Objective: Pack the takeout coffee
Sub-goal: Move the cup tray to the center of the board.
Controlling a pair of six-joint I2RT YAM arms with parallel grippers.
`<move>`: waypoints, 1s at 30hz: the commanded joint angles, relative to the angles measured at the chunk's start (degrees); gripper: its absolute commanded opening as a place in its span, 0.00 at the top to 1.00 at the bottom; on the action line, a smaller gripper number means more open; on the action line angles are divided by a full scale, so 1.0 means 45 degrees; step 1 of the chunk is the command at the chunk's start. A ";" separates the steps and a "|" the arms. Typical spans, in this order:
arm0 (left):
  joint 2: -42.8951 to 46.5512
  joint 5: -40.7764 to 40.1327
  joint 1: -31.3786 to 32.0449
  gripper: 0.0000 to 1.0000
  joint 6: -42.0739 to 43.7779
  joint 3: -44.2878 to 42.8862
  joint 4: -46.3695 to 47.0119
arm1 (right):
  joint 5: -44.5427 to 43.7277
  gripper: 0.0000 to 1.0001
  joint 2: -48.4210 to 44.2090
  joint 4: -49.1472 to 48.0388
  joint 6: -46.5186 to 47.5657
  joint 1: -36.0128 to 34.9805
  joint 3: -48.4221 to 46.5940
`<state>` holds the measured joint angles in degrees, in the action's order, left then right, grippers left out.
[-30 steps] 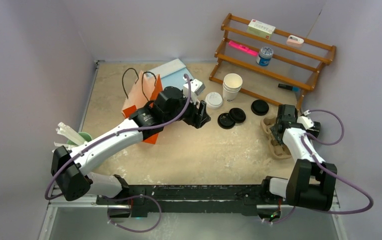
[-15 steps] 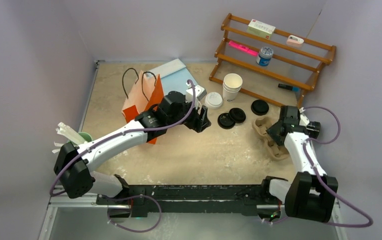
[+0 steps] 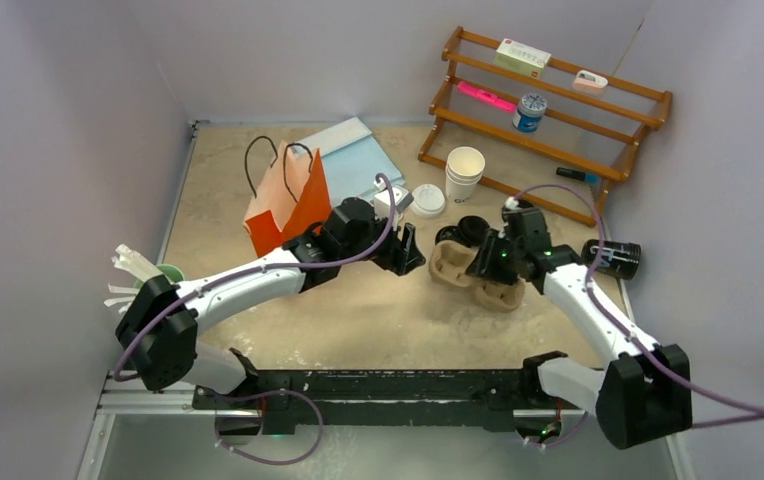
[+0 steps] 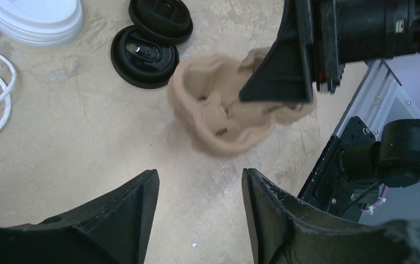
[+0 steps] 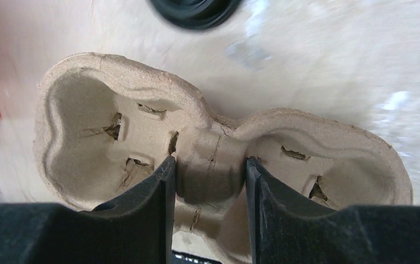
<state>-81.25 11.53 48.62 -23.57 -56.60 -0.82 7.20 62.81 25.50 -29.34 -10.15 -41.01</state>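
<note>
The right gripper is clamped on the narrow middle bridge of the brown pulp carrier. One finger presses each side of the bridge, and an empty cup well lies to either side of the jaws. Just past the carrier's far rim, a black lid rests on the table. The left gripper stands wide and holds nothing, above bare table. The carrier is a little ahead of its fingertips and apart from them. Beyond the carrier lie two black lids, touching each other, with a white lid farther off to the left. A black cup lies on its side, well apart from both jaws, out past the right arm's far side.
</note>
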 commanded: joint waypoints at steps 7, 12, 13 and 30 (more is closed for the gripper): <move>-0.0222 0.0170 -0.0005 0.44 -0.1043 0.1898 0.2730 | -0.1259 0.27 0.0417 -0.0351 0.0189 -0.3183 -0.0515; -0.0049 -0.0045 -0.0004 0.58 -0.1433 0.3006 0.3631 | -0.1188 0.39 -0.0099 -0.0989 0.0883 -0.4683 -0.0692; 0.0046 -0.0136 -0.0004 0.61 -0.1535 0.3251 0.3841 | -0.0970 0.46 -0.0098 -0.1190 0.1063 -0.4947 -0.0722; 0.0555 -0.0962 -0.0110 0.71 -0.3175 0.5613 0.5398 | -0.2302 0.62 0.2735 -0.2817 0.2354 -0.8628 -0.1481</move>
<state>-80.12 8.12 48.60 -36.38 -32.10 19.66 2.13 72.73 13.06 -20.38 -46.72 -44.73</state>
